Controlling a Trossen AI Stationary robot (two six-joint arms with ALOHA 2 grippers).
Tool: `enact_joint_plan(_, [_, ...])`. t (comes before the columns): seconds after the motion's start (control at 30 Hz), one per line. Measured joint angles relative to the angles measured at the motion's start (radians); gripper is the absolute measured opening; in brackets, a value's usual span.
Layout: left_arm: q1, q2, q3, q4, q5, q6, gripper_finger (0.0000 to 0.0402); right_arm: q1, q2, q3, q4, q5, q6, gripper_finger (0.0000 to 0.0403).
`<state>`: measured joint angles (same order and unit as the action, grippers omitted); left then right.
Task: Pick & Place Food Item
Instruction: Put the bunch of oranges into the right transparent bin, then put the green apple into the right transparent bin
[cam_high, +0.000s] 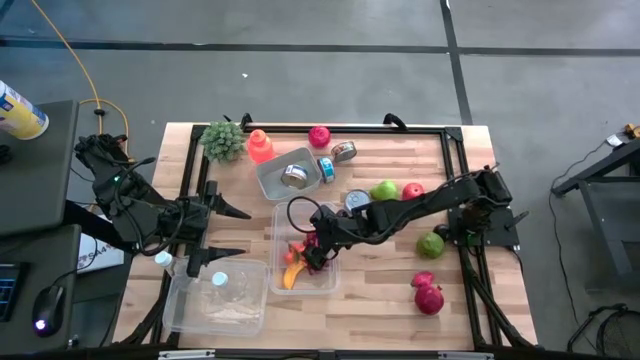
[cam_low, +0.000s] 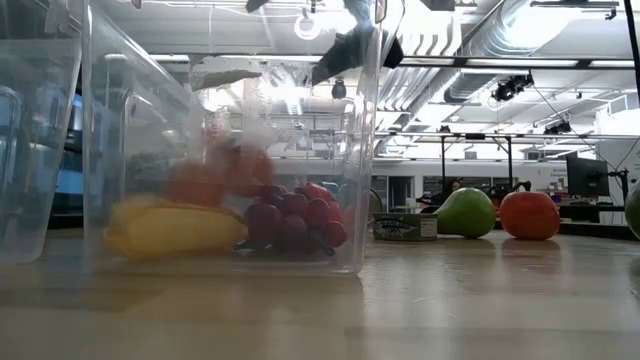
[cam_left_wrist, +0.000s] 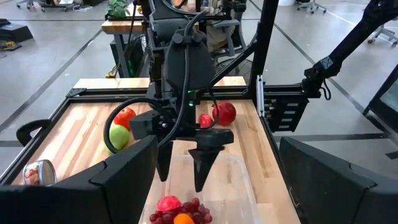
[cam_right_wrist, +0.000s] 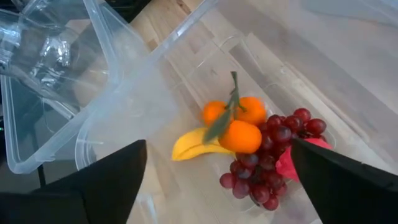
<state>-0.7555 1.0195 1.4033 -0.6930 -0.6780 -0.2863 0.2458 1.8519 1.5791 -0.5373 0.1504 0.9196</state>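
Right wrist view: glossy round grapes (cam_right_wrist: 267, 165) in clear tub (cam_right_wrist: 124, 93).

At the centre of the frame the right arm's dark end effector (cam_left_wrist: 186, 163) hangs with its two pointed fingers spread apart above a clear plastic rectangular container (cam_left_wrist: 239, 175), which holds a pink round fruit (cam_left_wrist: 168, 203), a bunch of dark red grapes (cam_left_wrist: 186, 212) and an orange fruit (cam_left_wrist: 183, 219) at the bottom centre. On the light wooden slatted tabletop (cam_left_wrist: 68, 134), left of centre, a green pear (cam_left_wrist: 119, 136) touches a red-orange round fruit (cam_left_wrist: 125, 116); two dark red pomegranates (cam_left_wrist: 224, 113) sit just right of centre, and a small round metal tin (cam_left_wrist: 37, 172) lies at the lower left. The left arm's own end effector (cam_left_wrist: 217, 186) shows as two wide dark fingers (cam_left_wrist: 124, 180) at the bottom corners, held well apart.
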Motion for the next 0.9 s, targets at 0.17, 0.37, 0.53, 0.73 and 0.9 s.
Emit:
enact_joint_plan(0.17, [0.0, 0.0, 0.0, 0.0, 0.0, -0.002, 0.0327, 0.0, -0.006, 0.0, -0.012, 0.001, -0.001, 0.0389])
enact_joint_plan(0.37, [0.0, 0.0, 0.0, -0.003, 0.0, -0.009, 0.0327, 0.0, -0.053, 0.001, -0.11, -0.103, 0.025, 0.0372])
enact_joint_plan(0.53, [0.0, 0.0, 0.0, -0.007, 0.0, -0.011, 0.0327, 0.001, -0.1, 0.001, -0.296, -0.326, 0.148, 0.0356])
enact_joint_plan(0.73, [0.0, 0.0, 0.0, -0.014, 0.0, -0.014, 0.0327, 0.034, -0.138, 0.0, -0.54, -0.355, 0.292, 0.0338])
enact_joint_plan(0.9, [0.0, 0.0, 0.0, -0.02, 0.0, -0.014, 0.0327, 0.091, -0.145, 0.0, -0.756, -0.274, 0.375, 0.0323])
